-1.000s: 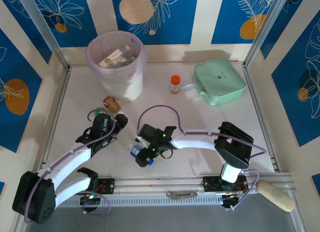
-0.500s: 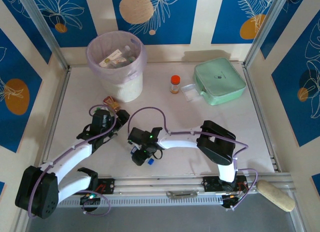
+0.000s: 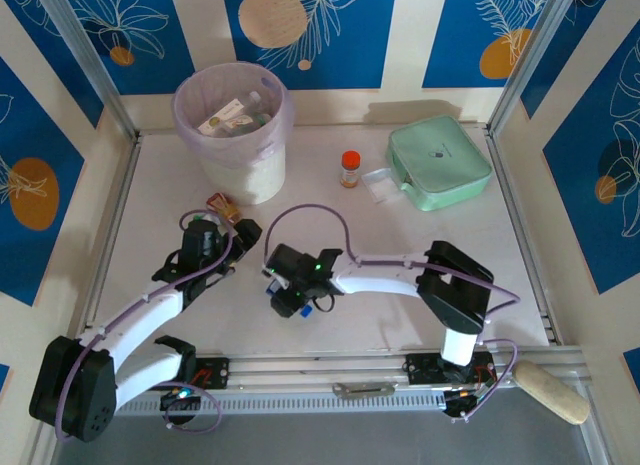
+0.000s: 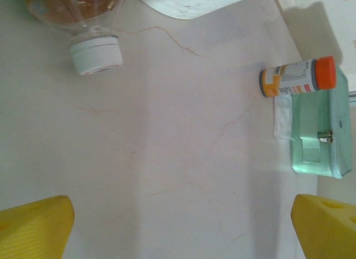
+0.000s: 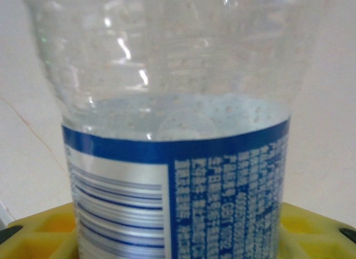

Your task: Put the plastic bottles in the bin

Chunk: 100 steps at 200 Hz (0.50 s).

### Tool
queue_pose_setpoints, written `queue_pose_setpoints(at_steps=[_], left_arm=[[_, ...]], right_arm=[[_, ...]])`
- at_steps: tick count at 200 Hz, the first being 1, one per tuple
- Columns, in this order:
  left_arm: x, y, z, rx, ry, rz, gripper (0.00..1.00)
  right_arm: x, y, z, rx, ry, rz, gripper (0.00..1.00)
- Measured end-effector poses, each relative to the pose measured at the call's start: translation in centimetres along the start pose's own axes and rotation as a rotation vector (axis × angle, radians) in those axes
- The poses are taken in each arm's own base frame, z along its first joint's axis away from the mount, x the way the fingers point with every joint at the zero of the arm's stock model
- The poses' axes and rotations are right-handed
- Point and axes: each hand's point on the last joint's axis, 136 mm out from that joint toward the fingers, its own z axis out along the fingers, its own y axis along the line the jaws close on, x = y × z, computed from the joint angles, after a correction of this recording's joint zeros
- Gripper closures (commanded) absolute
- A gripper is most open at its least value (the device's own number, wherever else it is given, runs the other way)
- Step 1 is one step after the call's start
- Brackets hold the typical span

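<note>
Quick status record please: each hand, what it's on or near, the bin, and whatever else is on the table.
left hand: open, empty, short of the white-capped bottle
right hand: shut on the blue-labelled clear bottle, front middle of the table
white-capped bottle: lying near the bin's base, untouched
bin: upright, far left, items already inside
other items: orange bottle and mint-green case, far right
left to bin: two bottles

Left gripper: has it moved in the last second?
Yes. The left gripper has edged forward, ending closer to the bin, which sits where it was.
</note>
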Motion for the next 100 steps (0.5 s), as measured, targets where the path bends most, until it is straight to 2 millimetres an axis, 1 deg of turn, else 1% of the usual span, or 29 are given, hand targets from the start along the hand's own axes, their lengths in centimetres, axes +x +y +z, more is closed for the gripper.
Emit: queue_pose_setpoints(at_steps=[11, 24, 48, 69, 100], left_arm=[[-0.1, -0.6, -0.1, 0.021, 0.001, 0.002, 0.0], [-0.5, -1.8, -0.2, 0.054, -0.003, 0.005, 0.0], [-1.7, -5.0, -0.7, 0.152, -0.018, 0.006, 0.01], [-2.3, -7.6, -1.1, 0.239, -0.02, 0.005, 0.01], [-2.6, -10.1, -1.6, 0.341, -0.01, 0.009, 0.01]], right_arm=[[-1.5, -0.7, -1.2, -0.008, -0.059, 0.023, 0.45], [-3.1, -1.6, -2.5, -0.02, -0.123, 0.049, 0.45], [-5.9, -3.2, -4.5, -0.062, -0.231, 0.099, 0.45], [-7.8, -4.7, -5.9, -0.108, -0.306, 0.146, 0.45], [-10.0, -6.3, -7.4, -0.168, -0.394, 0.198, 0.45]])
